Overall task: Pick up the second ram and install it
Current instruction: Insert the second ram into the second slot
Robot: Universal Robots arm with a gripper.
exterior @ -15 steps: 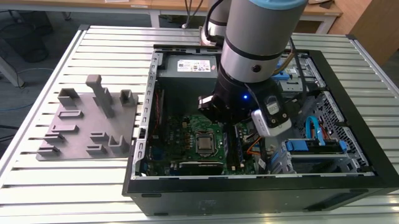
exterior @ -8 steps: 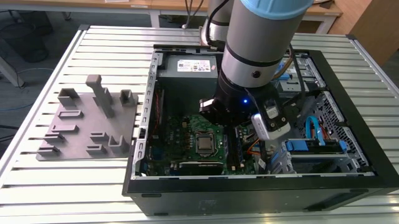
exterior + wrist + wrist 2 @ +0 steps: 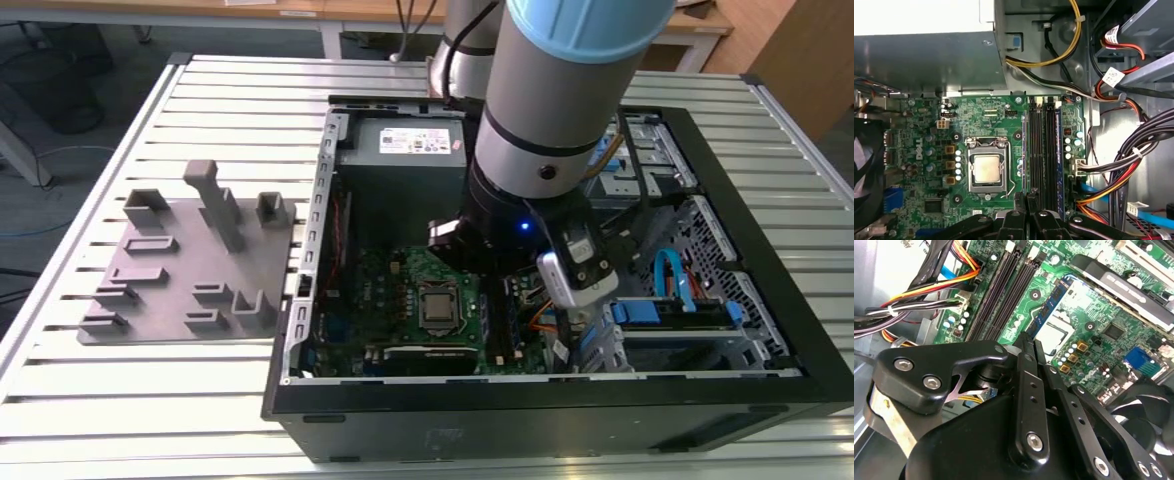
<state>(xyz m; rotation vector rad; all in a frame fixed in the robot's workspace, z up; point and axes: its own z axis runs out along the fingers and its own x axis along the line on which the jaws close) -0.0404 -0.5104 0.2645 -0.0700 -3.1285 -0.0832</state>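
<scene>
Inside the open black computer case (image 3: 747, 385) on the slatted metal worktop (image 3: 80, 400), the black claw (image 3: 1026, 210) pinches the long dark blue memory stick (image 3: 1050, 304) on edge above the green motherboard (image 3: 929, 130), beside black slots (image 3: 1043, 150). Left in the exterior view sits a grey holder tray (image 3: 147, 290).

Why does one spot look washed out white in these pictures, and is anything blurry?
In the first wrist view, the power supply's top is blown out to plain white by glare. In the second wrist view, the gripper sits so near the lens that it looms dark, while the motherboard behind stays sharp. In the exterior view, the arm is evenly lit.
</scene>
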